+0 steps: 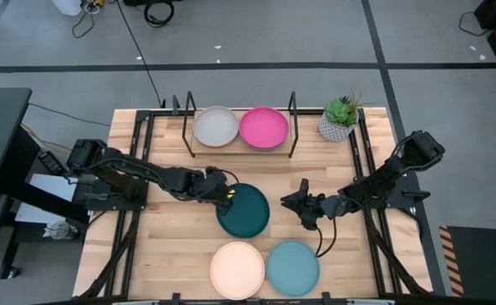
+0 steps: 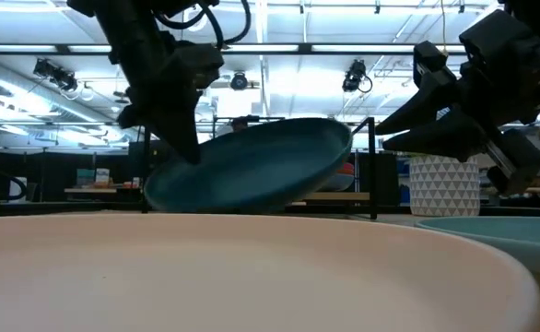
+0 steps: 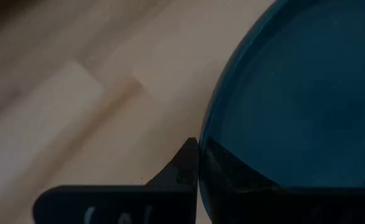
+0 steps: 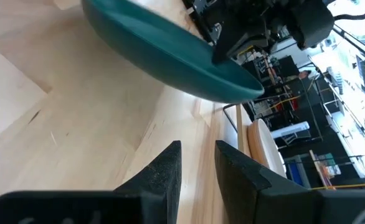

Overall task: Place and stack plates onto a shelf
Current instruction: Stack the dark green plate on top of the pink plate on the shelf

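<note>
My left gripper (image 1: 228, 196) is shut on the dark teal plate (image 1: 246, 212), which hangs tilted over the table's middle and shows beyond the cream plate in the low view (image 2: 252, 175). My right gripper (image 1: 301, 206) hovers open just right of that plate, its fingers pointing at it (image 4: 198, 165) without touching. The shelf (image 1: 235, 149) stands at the far edge; a grey plate (image 1: 216, 127) and a pink plate (image 1: 263, 127) lie flat on its board. A cream plate (image 1: 237, 269) and a light blue plate (image 1: 293, 267) rest flat on the table near the front edge. My left gripper pinches the dark teal plate's rim (image 3: 202, 144) on the side toward the table's left. One finger (image 3: 181, 169) is outside the rim, the other lies on the plate's inner face. The fingers slant down from the left. The plate is lifted clear and tilted, its free side (image 2: 339, 138) higher.
A potted plant (image 1: 339, 119) in a white pot stands at the far right corner beside the shelf. Bare tabletop (image 1: 172, 246) lies left of the cream plate. Black frame rails (image 1: 368, 169) run along both table sides.
</note>
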You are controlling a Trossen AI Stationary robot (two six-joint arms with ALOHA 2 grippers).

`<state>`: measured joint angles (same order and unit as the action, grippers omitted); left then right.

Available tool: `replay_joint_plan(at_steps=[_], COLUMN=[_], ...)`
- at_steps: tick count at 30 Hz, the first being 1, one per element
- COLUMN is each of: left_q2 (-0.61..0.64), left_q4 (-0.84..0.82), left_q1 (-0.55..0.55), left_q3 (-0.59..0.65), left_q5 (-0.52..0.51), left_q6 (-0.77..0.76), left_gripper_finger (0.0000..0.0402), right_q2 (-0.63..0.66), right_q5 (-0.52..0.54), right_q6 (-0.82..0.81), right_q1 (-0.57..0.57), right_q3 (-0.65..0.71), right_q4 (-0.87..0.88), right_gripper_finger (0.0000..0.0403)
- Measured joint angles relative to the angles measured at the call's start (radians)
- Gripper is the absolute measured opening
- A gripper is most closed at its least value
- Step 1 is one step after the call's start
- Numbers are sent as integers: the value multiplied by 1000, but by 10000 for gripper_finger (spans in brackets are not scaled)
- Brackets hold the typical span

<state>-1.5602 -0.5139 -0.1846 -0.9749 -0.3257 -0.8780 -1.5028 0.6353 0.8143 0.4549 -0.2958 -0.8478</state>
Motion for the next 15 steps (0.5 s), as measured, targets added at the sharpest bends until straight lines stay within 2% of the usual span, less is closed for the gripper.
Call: replay_joint_plan(at_steps=[5,8,10,12,15], left_q2=[-21,-21,-21,-17,-17], left_q4=[44,46,63,77,104], left_q1=[3,20,41,62,86], left_q3=[0,-1,-1,-1,-1], left_q5=[-45,-27,17,68,104], left_q6=[239,371,460,557,684], left_gripper_finger=[16,16,16,16,16], right_q2=[0,0,0,0,0], right_q5=[2,-2,-2,12,50], right_q6=[-4,-93,-147,-181,-270], right_q1=[0,-3,-6,-7,-4], right_q3=[1,-1,-4,-33,-128], right_q4=[-28,-142,-155,-62,202], right_gripper_finger=[103,103,103,103,103])
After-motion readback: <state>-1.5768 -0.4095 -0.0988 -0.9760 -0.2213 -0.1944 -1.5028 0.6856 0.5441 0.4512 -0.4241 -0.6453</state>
